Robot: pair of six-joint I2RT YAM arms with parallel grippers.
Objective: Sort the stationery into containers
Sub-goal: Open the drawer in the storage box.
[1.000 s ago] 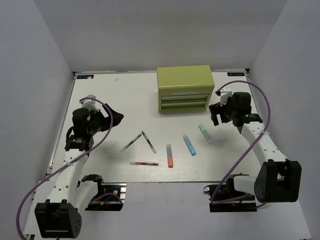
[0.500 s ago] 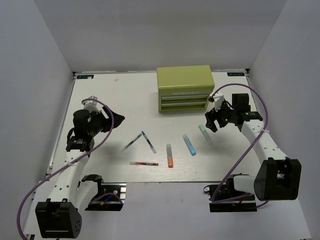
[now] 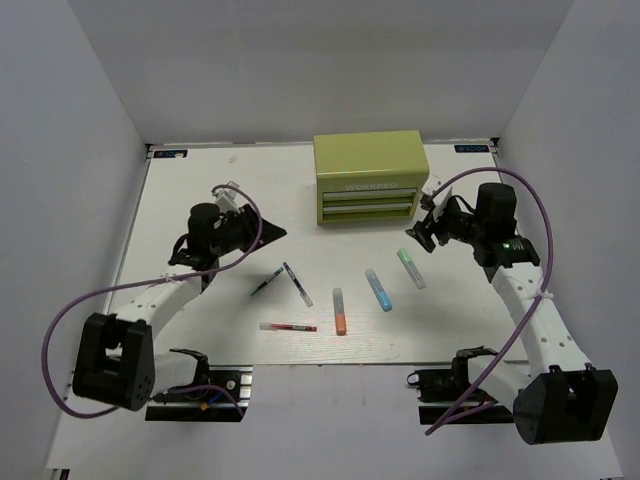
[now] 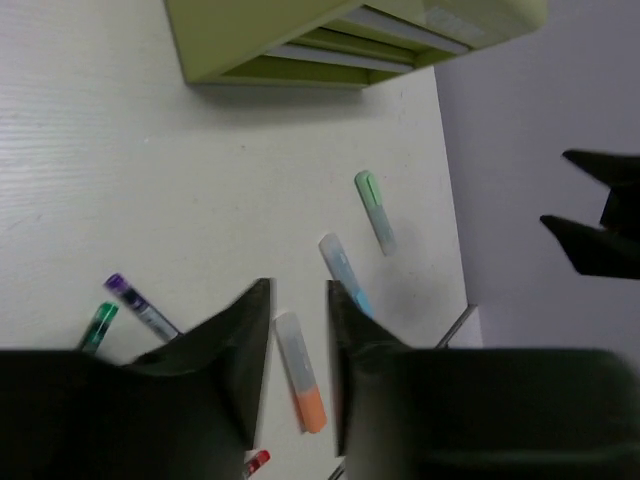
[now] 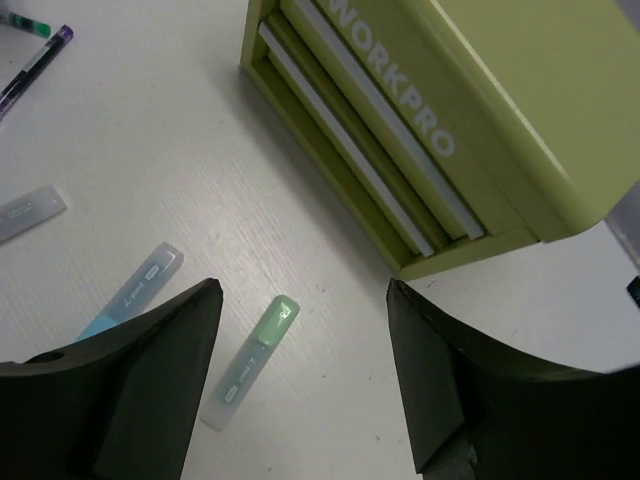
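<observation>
The olive-green cabinet point(image 3: 368, 178) point(image 4: 260, 30) point(image 5: 450, 120) stands at the back, both drawers shut. On the table lie the mint marker point(image 3: 411, 268) point(image 5: 250, 365), blue marker point(image 3: 378, 289) point(image 4: 343, 270), orange marker point(image 3: 339, 311) point(image 4: 300, 370), a red-white pen point(image 3: 288, 327) and two dark-and-white pens point(image 3: 297, 284) point(image 3: 266, 283). My left gripper point(image 3: 264, 232) point(image 4: 298, 290) hovers behind the pens, jaws narrow but apart, holding nothing. My right gripper point(image 3: 418, 232) point(image 5: 303, 287) hangs wide open above the mint marker, beside the cabinet's right front corner.
The white table point(image 3: 200, 200) is closed in by grey walls on the left, right and back. Purple cables point(image 3: 520, 185) loop over both arms. The arm bases and their clamps point(image 3: 200, 385) sit along the near edge.
My left arm has swung right toward the middle and its jaws have narrowed a lot. My right gripper has shifted left toward the mint marker and closed slightly.
</observation>
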